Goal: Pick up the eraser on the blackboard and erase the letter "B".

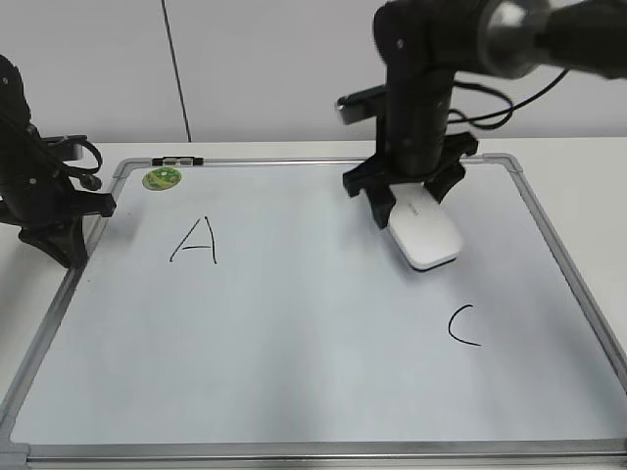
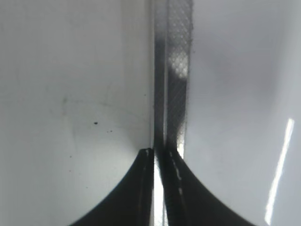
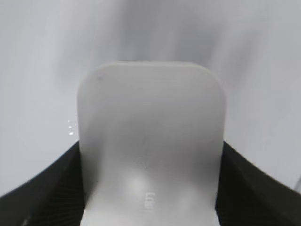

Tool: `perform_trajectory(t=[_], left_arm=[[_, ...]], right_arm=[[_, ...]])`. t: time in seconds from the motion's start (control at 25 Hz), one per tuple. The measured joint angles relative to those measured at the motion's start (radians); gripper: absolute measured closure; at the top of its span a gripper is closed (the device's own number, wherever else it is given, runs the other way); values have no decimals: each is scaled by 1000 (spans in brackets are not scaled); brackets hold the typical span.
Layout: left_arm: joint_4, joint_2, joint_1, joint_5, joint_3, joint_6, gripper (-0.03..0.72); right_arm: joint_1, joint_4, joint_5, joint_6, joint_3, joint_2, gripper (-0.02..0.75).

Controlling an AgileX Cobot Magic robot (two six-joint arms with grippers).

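Observation:
The blackboard (image 1: pixel 294 323) is a white board with a silver frame, lying flat on the table. My right gripper (image 1: pixel 407 201) is shut on the eraser (image 1: pixel 426 235), a flat white block, and holds it on or just above the board's upper right part. In the right wrist view the eraser (image 3: pixel 150 132) fills the space between the two black fingers. No letter "B" shows anywhere; the spot under the eraser is hidden. My left gripper (image 1: pixel 61 245) is shut and empty at the board's left edge, over the frame rail (image 2: pixel 176 70).
A black "A" (image 1: pixel 196 240) is on the board's left, and a black "C" (image 1: pixel 462 325) is on its lower right, below the eraser. A round green magnet (image 1: pixel 162 178) sits at the top left corner. A small black-and-white clip (image 1: pixel 176 160) lies on the top rail.

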Motion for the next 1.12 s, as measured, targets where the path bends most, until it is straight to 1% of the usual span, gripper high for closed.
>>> perform_trajectory(t=[0.08,0.2,0.44,0.52,0.56,0.64,0.68,0.84,1.12], left_arm=[[0,0,0,0,0,0,634],[0,0,0,0,0,0,634],[2,0,0,0,0,0,634],[2,0,0,2,0,0,634],[2,0,0,2,0,0,634],[2,0,0,2,0,0,634],[2,0,0,2,0,0,634],[0,0,0,4,0,0,633],[0,0,0,4,0,0,633]], right_arm=[[-38,0,0,0,0,-51,214],[-128,17,0,2,23,-112,214],[-319,49,0,-18,174,-198,214],[-370,103,2,-60,217,-210,214],[-385,148,2,-91,232,-212,214],[-404,217,2,-134,248,-212,214],[-406,226,2,-144,250,-212,214],[-408,222,2,-159,250,-202,214],[-409,206,0,-161,251,-103,214]])
